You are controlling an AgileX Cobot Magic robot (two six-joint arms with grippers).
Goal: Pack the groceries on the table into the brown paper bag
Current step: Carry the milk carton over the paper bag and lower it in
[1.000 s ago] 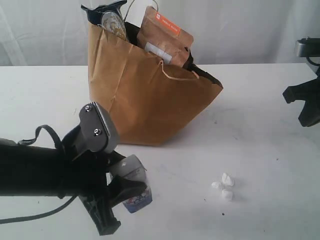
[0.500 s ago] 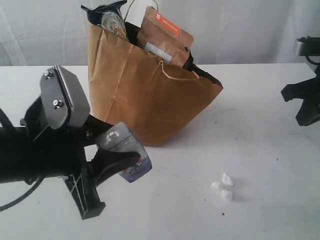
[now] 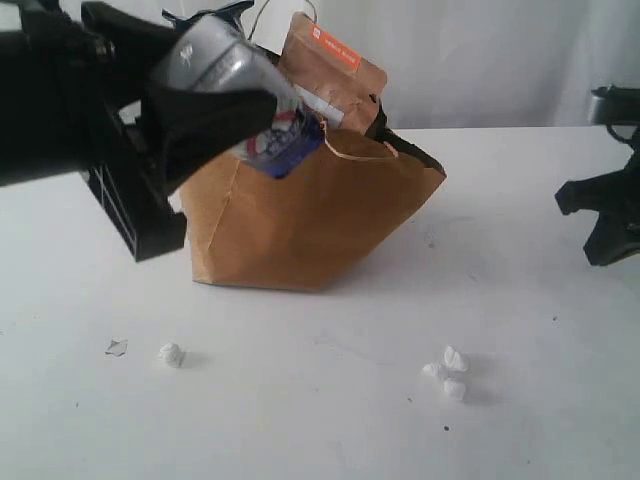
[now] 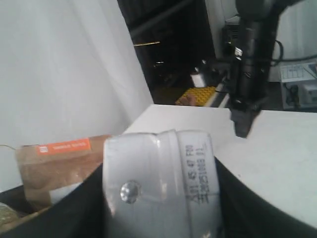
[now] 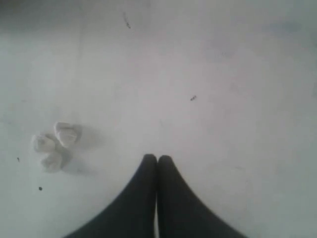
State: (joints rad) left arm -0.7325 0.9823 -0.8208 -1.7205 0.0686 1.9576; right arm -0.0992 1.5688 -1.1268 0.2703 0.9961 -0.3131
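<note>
Kraft-brown and spread wide at its mouth, the paper bag (image 3: 300, 210) stands near the middle of the desk (image 3: 520, 330). A brown pouch (image 3: 330, 70) with an orange label already pokes out of its top.

The step in hand looks like the carry. The left pincer (image 3: 255, 108) is clamped on the small white carton (image 3: 236, 68) and holds it in the air, clear of the desk, right at the bag's upper left rim. From the outside camera I cannot tell whether the carton is over the opening or only in front of it.

The carton is tilted. Its long axis runs on a slant, with the blue-printed end pointing down towards the bag's mouth and the pouch. The pale grey end sits up and back, between the dark fingers. In the left wrist camera that grey end, with a printed date code, fills the near view and the pouch shows beyond it.

The next move probably calls for bringing the carton fully over the opening, in the gap beside the pouch. It should then go down before the grip lets go, so it does not catch the soft rim or the cord handle.

The right pincer (image 5: 157, 161) is closed on nothing and hangs above bare desk, well apart from the bag. A few white scraps (image 3: 447, 372) lie near it, and another scrap (image 3: 171, 354) lies in front of the bag.
</note>
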